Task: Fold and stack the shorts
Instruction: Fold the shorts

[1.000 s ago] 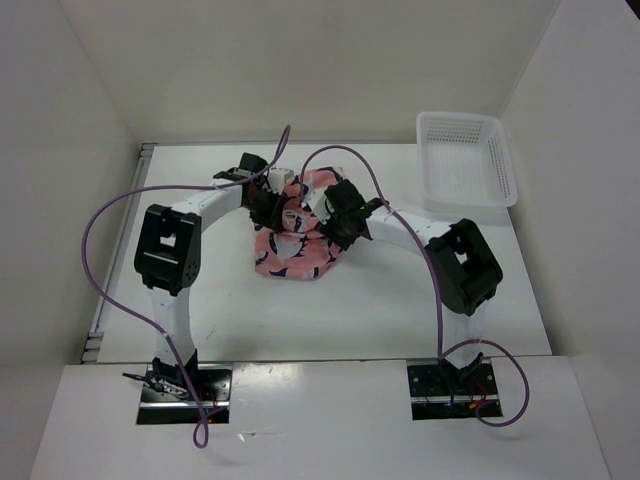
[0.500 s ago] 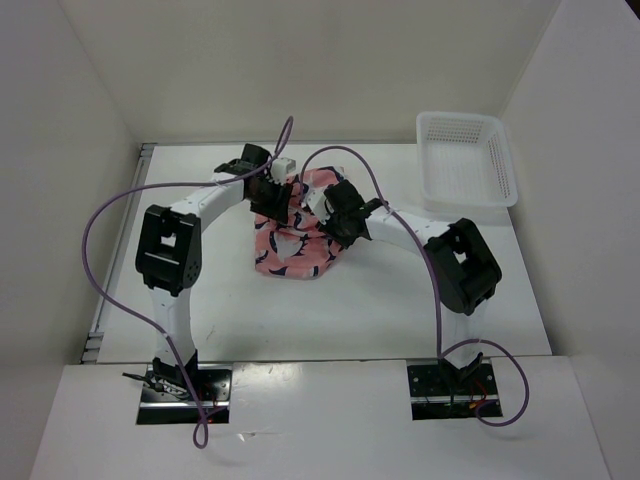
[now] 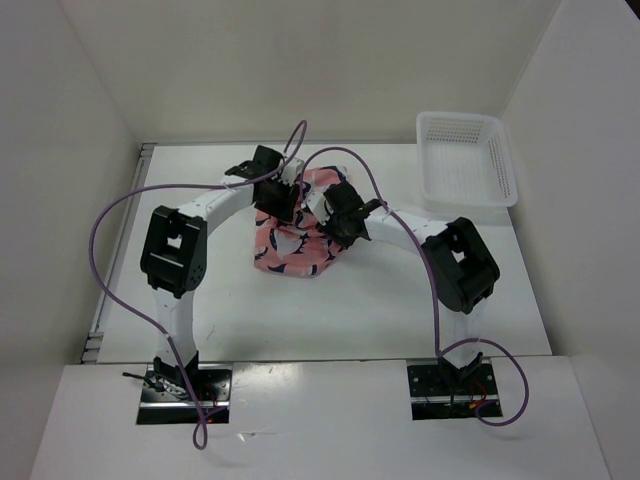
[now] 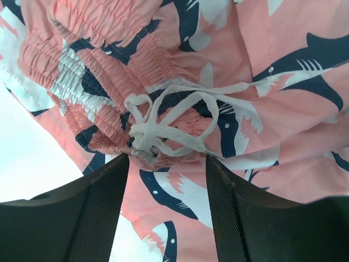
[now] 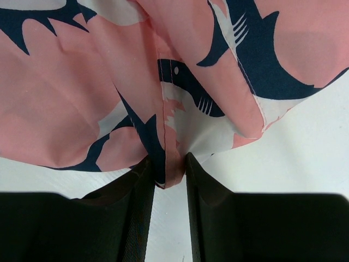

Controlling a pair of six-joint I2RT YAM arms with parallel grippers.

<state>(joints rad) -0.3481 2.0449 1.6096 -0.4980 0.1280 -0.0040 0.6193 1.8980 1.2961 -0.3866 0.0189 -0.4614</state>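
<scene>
Shorts (image 3: 290,250) bunched — right end effector (image 5: 168,166) pinches a fold, left end effector (image 4: 167,161) spread open.

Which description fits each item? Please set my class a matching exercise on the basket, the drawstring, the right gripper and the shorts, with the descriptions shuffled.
Column 1
1. basket
2. drawstring
3. right gripper
4. shorts

Column 2
A. pink with navy sharks, lying mid-table
B. closed on a fold of cloth
C. standing at the far right corner
D. knotted at the elastic waistband

Pairs: 1-C, 2-D, 3-B, 4-A.
</scene>
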